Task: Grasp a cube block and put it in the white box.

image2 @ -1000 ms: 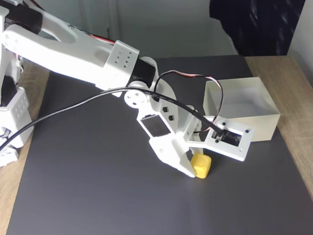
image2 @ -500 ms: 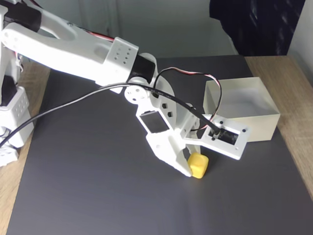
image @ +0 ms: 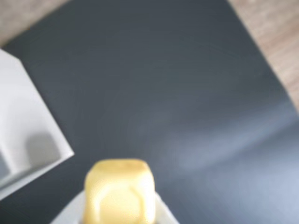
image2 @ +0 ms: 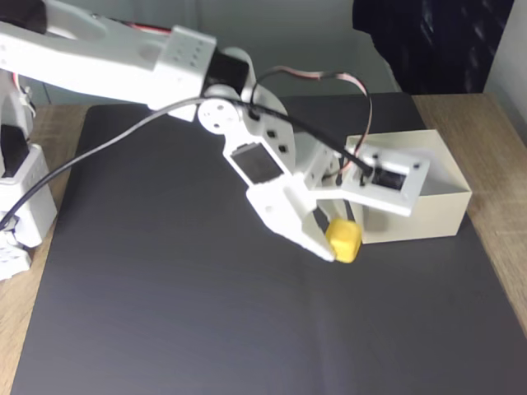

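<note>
One yellow cube block [image2: 343, 239] sits clamped in the gripper [image2: 336, 244], lifted above the dark mat [image2: 165, 313]; one white box [image2: 440, 202] stands at its two o'clock.

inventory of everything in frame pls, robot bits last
cube: 1, yellow, held between the gripper fingers, just in front of the box's near wall in the fixed view; also at bottom centre in the wrist view
box: 1, cream-white, open top, on the right part of the mat
mat: 1, dark grey, covering most of the table
table: 1, light wood, bare at the mat's left and right edges
dark cloth: 1, black, top right background
cable: 1, black, running from the left edge along the arm
arm: 1, white, reaching in from the upper left
gripper: 1, white, closed on the cube
</note>
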Controlling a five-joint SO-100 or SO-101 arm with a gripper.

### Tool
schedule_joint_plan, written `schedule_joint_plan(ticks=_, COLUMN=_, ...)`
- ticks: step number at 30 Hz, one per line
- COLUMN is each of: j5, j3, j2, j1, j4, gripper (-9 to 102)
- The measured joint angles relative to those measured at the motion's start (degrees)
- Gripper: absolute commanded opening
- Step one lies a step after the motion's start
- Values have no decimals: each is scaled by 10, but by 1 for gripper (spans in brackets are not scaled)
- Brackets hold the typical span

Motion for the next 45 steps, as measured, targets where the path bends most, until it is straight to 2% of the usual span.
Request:
schedule_joint_plan(ticks=12, j5=-24, j3=8, j2=109, j1=-56, j4=31, gripper=0)
schedule_joint_plan(ticks=18, j5=-38, j3=-77, j2=105, j1=-106, j4=46, gripper=0)
schedule_joint_plan(ticks=30, j5=-38, j3=-376, j2=-84, j1=-136, j4=97, gripper=1)
schedule_joint_plan(ticks=45, j5=-41, j3=-411, j2=-219, j1=-148, j4=74, gripper=1)
